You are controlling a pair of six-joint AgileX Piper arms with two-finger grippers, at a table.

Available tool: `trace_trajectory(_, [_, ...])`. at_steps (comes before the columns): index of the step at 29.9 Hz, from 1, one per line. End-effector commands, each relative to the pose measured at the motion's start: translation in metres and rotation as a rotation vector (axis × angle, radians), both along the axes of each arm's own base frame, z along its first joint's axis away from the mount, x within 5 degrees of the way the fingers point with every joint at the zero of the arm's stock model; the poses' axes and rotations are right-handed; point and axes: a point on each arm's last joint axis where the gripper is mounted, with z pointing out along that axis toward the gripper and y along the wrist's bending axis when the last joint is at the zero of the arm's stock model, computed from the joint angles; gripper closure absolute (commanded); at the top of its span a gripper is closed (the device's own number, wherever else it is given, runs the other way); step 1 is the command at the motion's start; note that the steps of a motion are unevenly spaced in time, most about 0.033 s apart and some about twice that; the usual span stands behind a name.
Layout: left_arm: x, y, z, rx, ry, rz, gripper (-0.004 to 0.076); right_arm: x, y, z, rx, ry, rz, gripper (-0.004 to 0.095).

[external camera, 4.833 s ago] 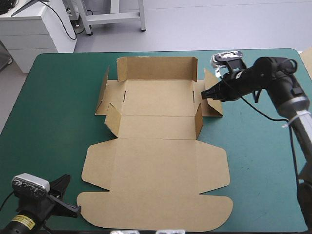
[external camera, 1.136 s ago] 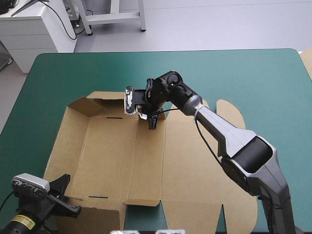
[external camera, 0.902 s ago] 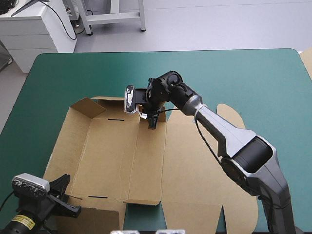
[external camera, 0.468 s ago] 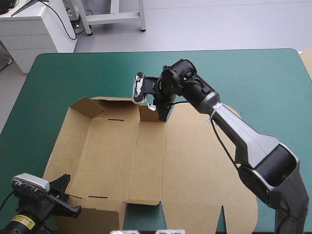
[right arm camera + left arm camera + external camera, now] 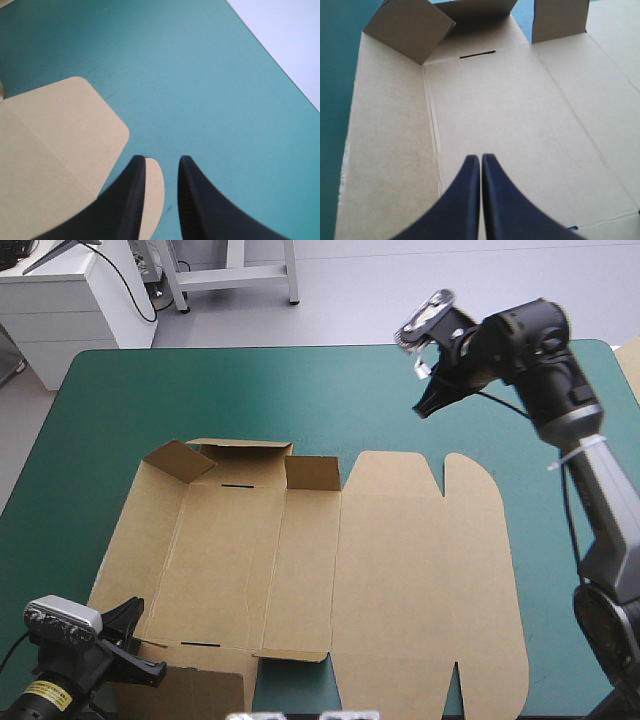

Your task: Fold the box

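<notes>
Pretty plain room tbh. Everything sits on a big round-cornered table with a teal-green cover (image 5: 300,390) that fills most of the overhead shot. Past its far edge there's a smooth pale grey floor (image 5: 420,290), and the right wrist view catches the same floor beyond the table's edge. Off the far left corner stands a white boxy cabinet (image 5: 70,310) with a thin black cable (image 5: 133,285) trailing down its side. Beside that are the legs of a grey metal frame (image 5: 235,272). The light's soft and even.
</notes>
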Motion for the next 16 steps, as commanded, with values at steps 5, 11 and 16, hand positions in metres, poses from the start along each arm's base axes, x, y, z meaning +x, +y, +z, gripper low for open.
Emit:
trace_trajectory(5, [0.008,0.001,0.015,-0.001,-0.046,0.030,0.0731,-0.045,-0.076,0.060,0.206,-0.147,-0.257,0.0705])
trace_trajectory(11, [0.023,-0.001,0.035,-0.008,-0.013,0.049,0.0731,-0.075,-0.109,0.037,0.232,-0.057,-0.381,0.0705])
trace_trajectory(16, [0.039,-0.005,0.065,-0.008,-0.013,0.049,0.0731,-0.104,-0.122,-0.004,0.227,0.016,-0.448,0.0707])
